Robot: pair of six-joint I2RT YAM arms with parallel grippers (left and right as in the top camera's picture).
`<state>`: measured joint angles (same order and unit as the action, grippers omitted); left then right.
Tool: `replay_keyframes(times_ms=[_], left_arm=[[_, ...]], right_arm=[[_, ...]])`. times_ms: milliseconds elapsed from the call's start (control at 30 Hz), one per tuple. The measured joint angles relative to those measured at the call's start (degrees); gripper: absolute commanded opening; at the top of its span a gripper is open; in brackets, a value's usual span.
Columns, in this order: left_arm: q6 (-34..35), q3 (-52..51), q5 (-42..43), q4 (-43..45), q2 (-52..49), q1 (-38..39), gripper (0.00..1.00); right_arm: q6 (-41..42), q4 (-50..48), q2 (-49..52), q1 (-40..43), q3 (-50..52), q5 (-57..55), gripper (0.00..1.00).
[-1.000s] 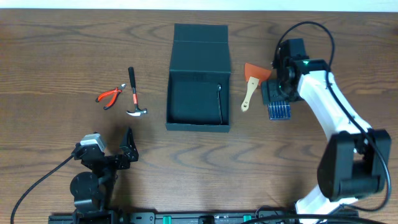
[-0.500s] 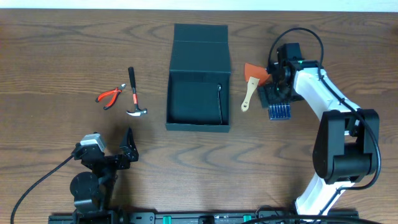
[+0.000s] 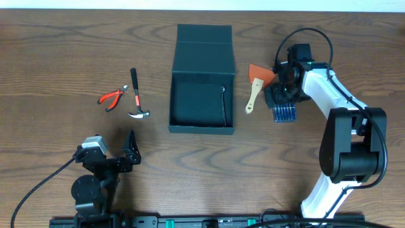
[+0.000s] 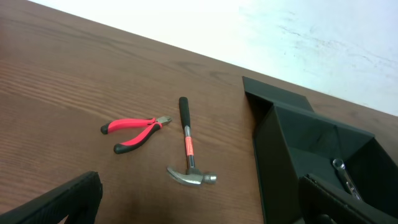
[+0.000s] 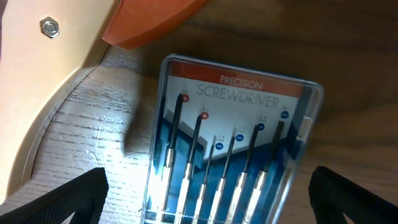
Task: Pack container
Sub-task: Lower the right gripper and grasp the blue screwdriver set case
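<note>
Right gripper [image 3: 283, 96]: jaws released wide, clear plastic case of blue precision screwdrivers [image 5: 230, 155] between its fingers. Dark teal-black square cardboard container [image 3: 201, 130]: leftward. Left gripper [image 3: 130, 152]: released, empty.

Right pincer [image 3: 279, 96] slightly leftward over screwdriver set [image 3: 284, 113]

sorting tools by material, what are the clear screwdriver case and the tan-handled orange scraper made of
Clear rectangular screwdriver case: probably hard plastic, glossy; it is see-through and catches glare. Tan-handled orange scraper: handle looks like pale matte wood; blade smooth orange, likely plastic.
</note>
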<state>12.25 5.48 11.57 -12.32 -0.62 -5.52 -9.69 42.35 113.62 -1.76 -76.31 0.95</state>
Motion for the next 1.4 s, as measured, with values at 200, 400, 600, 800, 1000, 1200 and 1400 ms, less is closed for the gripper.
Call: replay_keyframes(times_ms=[200, 400, 600, 800, 1000, 1200, 1400], left_arm=[[0.00, 0.00, 0.00, 0.00, 0.00, 0.00, 0.98], [-0.02, 0.00, 0.00, 0.00, 0.00, 0.00, 0.98], [0.00, 0.00, 0.00, 0.00, 0.00, 0.00, 0.98], [-0.02, 0.00, 0.00, 0.00, 0.00, 0.00, 0.98], [0.00, 0.00, 0.00, 0.00, 0.00, 0.00, 0.99], [-0.02, 0.00, 0.00, 0.00, 0.00, 0.00, 0.98], [0.00, 0.00, 0.00, 0.00, 0.00, 0.00, 0.98]], right_arm=[[-0.31, -0.22, 1.01, 0.00, 0.00, 0.35, 0.90], [-0.31, -0.90, 1.07, 0.00, 0.00, -0.79, 0.90], [-0.28, -1.53, 1.09, 0.00, 0.00, -1.31, 0.90], [-0.28, -1.88, 1.09, 0.00, 0.04, -1.88, 0.91], [-0.31, -2.73, 1.09, 0.00, 1.31, -2.05, 0.91], [-0.28, -3.21, 1.05, 0.00, 2.16, -1.81, 0.89], [-0.28, -3.32, 1.05, 0.04, 2.32, -1.14, 0.79]])
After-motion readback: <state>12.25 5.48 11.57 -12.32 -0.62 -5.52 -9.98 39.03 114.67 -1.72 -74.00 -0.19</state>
